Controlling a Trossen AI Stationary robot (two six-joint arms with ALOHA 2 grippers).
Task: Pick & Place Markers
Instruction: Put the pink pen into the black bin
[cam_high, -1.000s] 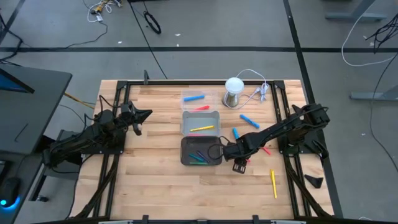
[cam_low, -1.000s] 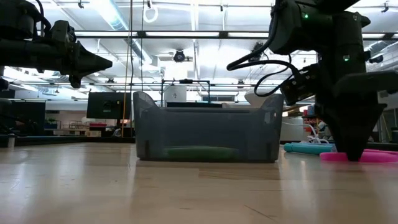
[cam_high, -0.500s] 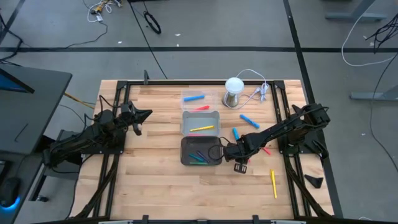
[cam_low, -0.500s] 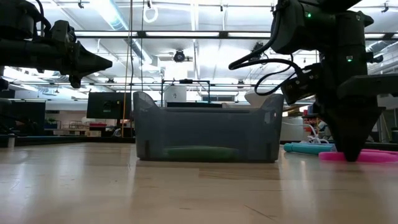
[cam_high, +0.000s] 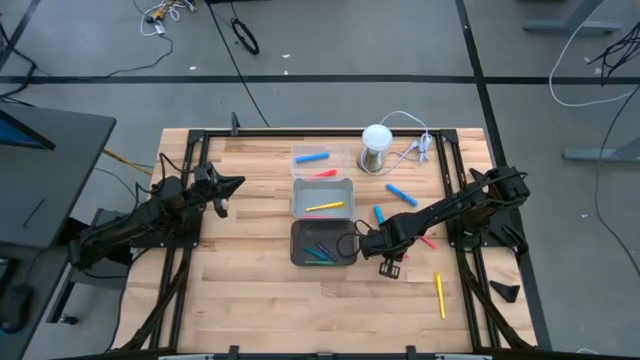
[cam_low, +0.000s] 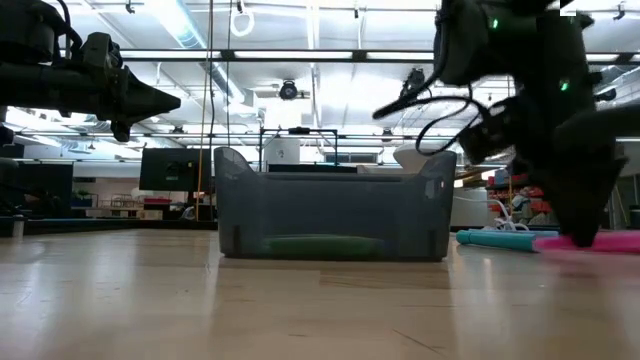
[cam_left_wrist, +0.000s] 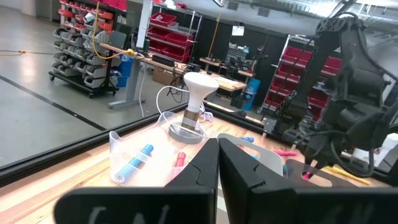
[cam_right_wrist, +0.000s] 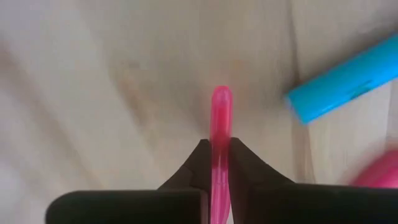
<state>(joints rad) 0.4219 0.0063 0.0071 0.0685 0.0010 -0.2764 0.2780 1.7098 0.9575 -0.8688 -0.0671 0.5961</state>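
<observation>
My right gripper (cam_high: 390, 263) stands just right of the dark tray (cam_high: 298, 244), fingers down at the tabletop, shut on a pink marker (cam_right_wrist: 220, 115). The low view shows that marker (cam_low: 610, 241) at the gripper's tip (cam_low: 588, 236). Several markers (cam_high: 320, 251) lie in the dark tray, and a yellow one (cam_high: 324, 206) in the grey tray (cam_high: 300, 192). Loose markers lie on the table: blue (cam_high: 400, 192), blue (cam_high: 379, 214), red (cam_high: 428, 241), yellow (cam_high: 439, 294). My left gripper (cam_high: 232, 184) waits shut above the table's left side. My right gripper pinches the pink marker's two long sides (cam_right_wrist: 220, 146) between its two fingers, coming from above and pointing down. The marker lies level at about table height. Whether it is clear of the wood I cannot tell.
A clear tray (cam_high: 300, 166) at the back holds a blue marker (cam_high: 312, 157), with a red marker (cam_high: 322, 174) at its near edge. A white-domed metal cylinder (cam_high: 375, 148) with a white cable (cam_high: 415, 140) stands at the back right. The black frame rails (cam_high: 462, 190) run along both sides.
My right gripper has shut its fingers on the pink marker, staying at the same spot beside the dark tray. In the low view the marker now sits slightly higher than before.
</observation>
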